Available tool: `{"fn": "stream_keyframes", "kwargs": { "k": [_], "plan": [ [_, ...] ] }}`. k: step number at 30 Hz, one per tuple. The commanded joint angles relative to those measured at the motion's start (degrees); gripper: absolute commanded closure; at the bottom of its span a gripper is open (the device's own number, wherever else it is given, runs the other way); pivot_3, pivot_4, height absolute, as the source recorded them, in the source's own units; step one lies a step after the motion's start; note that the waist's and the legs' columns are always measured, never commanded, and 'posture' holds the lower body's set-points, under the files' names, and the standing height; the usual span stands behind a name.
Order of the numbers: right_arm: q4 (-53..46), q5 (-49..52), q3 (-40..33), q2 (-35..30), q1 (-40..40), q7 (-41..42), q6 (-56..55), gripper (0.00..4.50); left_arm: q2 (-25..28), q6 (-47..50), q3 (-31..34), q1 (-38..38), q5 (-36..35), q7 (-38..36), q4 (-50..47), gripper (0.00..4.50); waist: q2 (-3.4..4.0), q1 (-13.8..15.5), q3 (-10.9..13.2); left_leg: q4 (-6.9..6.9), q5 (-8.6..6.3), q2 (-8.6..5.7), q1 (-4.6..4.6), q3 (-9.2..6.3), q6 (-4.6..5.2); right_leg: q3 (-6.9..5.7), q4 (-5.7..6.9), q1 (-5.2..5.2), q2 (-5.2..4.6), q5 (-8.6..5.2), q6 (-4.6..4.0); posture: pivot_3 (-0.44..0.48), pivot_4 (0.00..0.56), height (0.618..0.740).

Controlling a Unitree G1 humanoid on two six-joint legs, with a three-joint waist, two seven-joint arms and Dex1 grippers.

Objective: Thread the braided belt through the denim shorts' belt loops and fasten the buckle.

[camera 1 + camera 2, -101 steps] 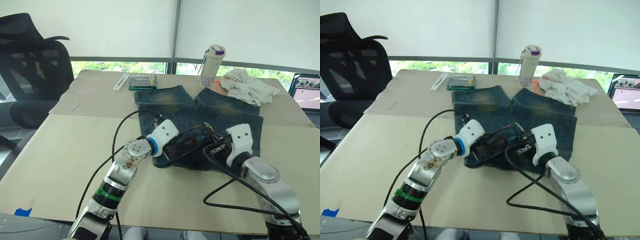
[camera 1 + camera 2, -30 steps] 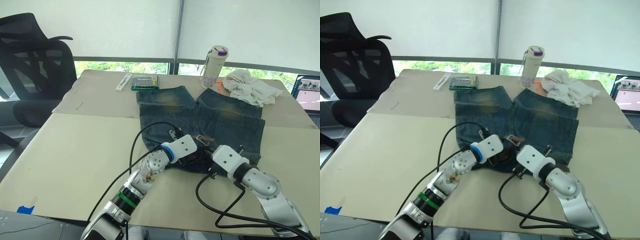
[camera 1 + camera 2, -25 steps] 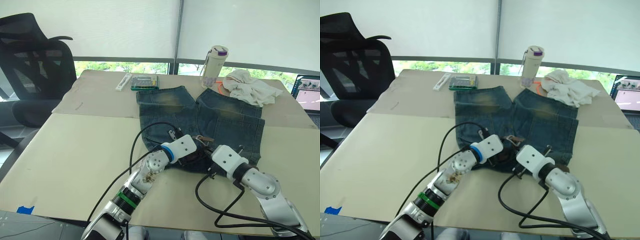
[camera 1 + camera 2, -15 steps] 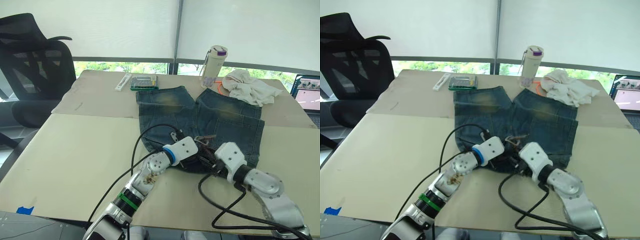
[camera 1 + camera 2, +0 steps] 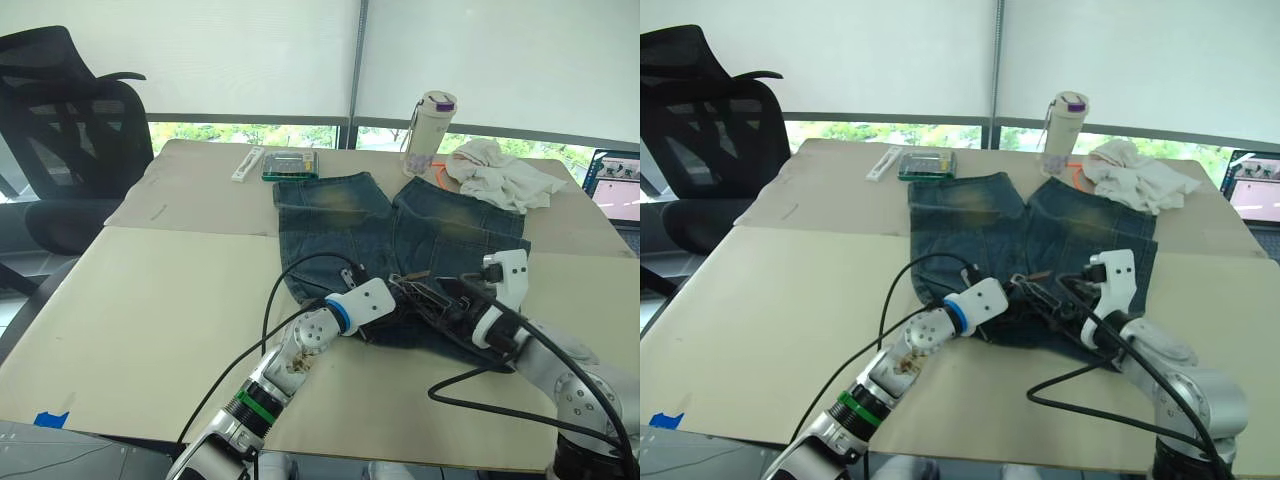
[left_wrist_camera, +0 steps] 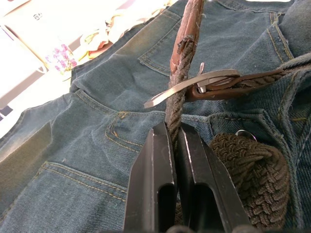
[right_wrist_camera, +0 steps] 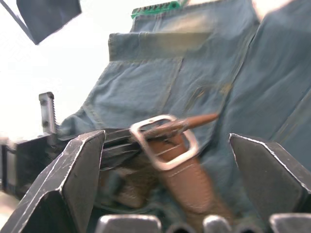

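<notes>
My right hand (image 7: pixel 165 160) has swung out rightward, fingers wide apart and empty. My left hand (image 6: pixel 174 141) pinches the braided belt (image 6: pixel 181 73), poked through the buckle (image 7: pixel 163 143) on the denim shorts (image 5: pixel 400 230); fastening looks unfinished.

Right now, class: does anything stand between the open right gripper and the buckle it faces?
Nothing visible does. The right gripper is open, and the buckle lies straight ahead between its fingers. The belt's tip passes through the buckle, and the left gripper is shut on the braided belt.
</notes>
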Motion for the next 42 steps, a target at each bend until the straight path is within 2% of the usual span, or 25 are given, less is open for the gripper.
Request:
{"fn": "stream_keyframes", "kwargs": {
  "k": [1, 4, 5, 9, 17, 19, 24, 25, 29, 32, 33, 35, 42],
  "plan": [
    [1.3, 6.8, -6.7, 9.0, -4.7, -11.5, 5.7, 0.03, -0.6, -1.7, -0.7, -0.1, 0.4, 0.3, -1.9, 4.50, 0.07, 0.0, 0.0, -0.01, 0.00, 0.01, -0.01, -0.01, 0.00, 0.00, 0.03, -0.02, -0.01, 0.00, 0.00, 0.000, 0.150, 0.740],
    [2.5, 9.9, -10.4, 14.1, -8.2, -18.4, 7.1, 0.03, -0.6, -1.7, -0.8, 0.0, 0.5, 0.2, -2.0, 4.50, 0.18, 0.0, -0.1, -0.02, 0.00, -0.03, -0.05, 0.00, 0.00, 0.00, 0.06, -0.08, -0.03, 0.00, 0.00, 0.000, 0.150, 0.740],
    [2.8, 10.3, -10.9, 14.6, -8.8, -19.9, 7.5, 0.53, -0.7, -1.7, -0.8, 0.1, 0.5, 0.1, -2.0, 4.50, 0.19, 0.0, -0.1, -0.02, 0.00, -0.06, -0.06, 0.00, 0.00, -0.01, 0.07, -0.09, -0.06, 0.00, 0.00, 0.000, 0.150, 0.740],
    [3.9, 11.8, -12.4, 15.4, -9.9, -24.9, 7.9, 1.83, -0.7, -1.8, -0.8, 0.1, 0.6, 0.0, -1.8, 4.50, 0.20, 0.0, -0.1, 0.00, -0.01, -0.11, -0.09, 0.01, 0.01, -0.02, 0.39, -0.08, -0.06, 0.03, 0.06, 0.000, 0.150, 0.740],
    [4.3, 16.1, -11.4, 14.7, -9.2, -29.4, 7.1, 4.46, -0.7, -1.7, -0.7, 0.2, 0.6, 0.0, -1.9, 4.50, 0.25, -0.4, -0.1, 0.00, 0.00, -0.07, -0.07, 0.01, 0.01, -0.02, 0.40, -0.09, 0.02, 0.03, 0.06, 0.000, 0.150, 0.740],
    [4.3, 17.3, -11.2, 14.6, -9.0, -30.4, 6.7, 4.46, -0.7, -1.4, -0.5, 0.6, -0.6, -1.1, -2.2, 4.50, 0.25, -0.4, -0.1, 0.00, 0.00, -0.07, -0.07, 0.01, 0.01, -0.02, 0.39, -0.09, 0.02, 0.03, 0.06, 0.000, 0.150, 0.740],
    [5.0, 19.7, -11.6, 11.9, -9.1, -32.0, 6.0, 4.50, 0.8, -2.3, 0.4, 1.9, -0.2, -0.9, -3.5, 2.91, 0.25, -0.4, -0.1, 0.00, 0.00, -0.06, -0.07, 0.01, 0.01, -0.02, 0.39, -0.09, 0.02, 0.03, 0.06, 0.000, 0.150, 0.740],
    [5.3, 20.3, -12.0, 11.0, -9.1, -32.2, 5.7, 4.50, 1.3, -2.4, 0.8, 2.3, -0.4, -0.9, -3.9, 2.47, 0.26, -0.4, -0.1, 0.00, 0.00, -0.06, -0.07, 0.01, 0.01, -0.02, 0.39, -0.08, 0.02, 0.03, 0.06, 0.000, 0.150, 0.740],
    [7.8, 23.6, -15.1, 4.3, -8.1, -31.3, 5.0, 4.50, 6.8, -4.5, 4.2, 7.7, -3.7, -3.6, -8.1, 1.19, 0.29, -0.6, -0.2, -0.02, -0.01, -0.05, -0.07, 0.01, 0.02, -0.01, 0.37, -0.08, 0.02, 0.03, 0.06, 0.000, 0.150, 0.740],
    [9.6, 27.4, -16.0, 0.9, -7.3, -31.5, 3.9, 4.50, 9.0, -3.8, 5.7, 9.9, -5.2, -5.0, -9.5, 0.21, 0.30, -0.7, -0.2, -0.04, -0.01, -0.02, -0.05, 0.01, 0.02, -0.01, 0.36, -0.06, 0.02, 0.03, 0.06, 0.000, 0.150, 0.740],
    [10.1, 29.1, -16.4, 0.1, -7.3, -31.8, 3.6, 4.50, 9.6, -3.7, 6.0, 10.4, -5.5, -5.3, -9.7, 0.05, 0.31, -0.7, -0.2, -0.04, -0.01, -0.01, -0.05, 0.01, 0.02, -0.01, 0.35, -0.06, 0.02, 0.03, 0.06, 0.000, 0.150, 0.740],
    [11.1, 31.6, -17.0, -2.2, -7.0, -32.0, 2.9, 4.50, 10.4, -3.5, 6.5, 11.0, -5.5, -5.5, -9.9, 0.05, 0.39, -0.9, -0.2, -0.02, -0.01, -0.01, -0.01, 0.03, 0.03, 0.02, -0.03, 0.02, 0.02, 0.03, 0.06, 0.000, 0.150, 0.740],
    [13.8, 39.8, -17.3, -13.5, -6.2, -30.1, -0.4, 4.50, 10.3, -2.7, 6.3, 11.2, -5.4, -5.4, -10.5, 0.05, 0.42, -0.9, -0.2, -0.02, -0.02, 0.00, -0.03, 0.03, 0.06, 0.02, -0.06, 0.04, 0.01, 0.03, 0.06, 0.000, 0.150, 0.740]
  ]
}}
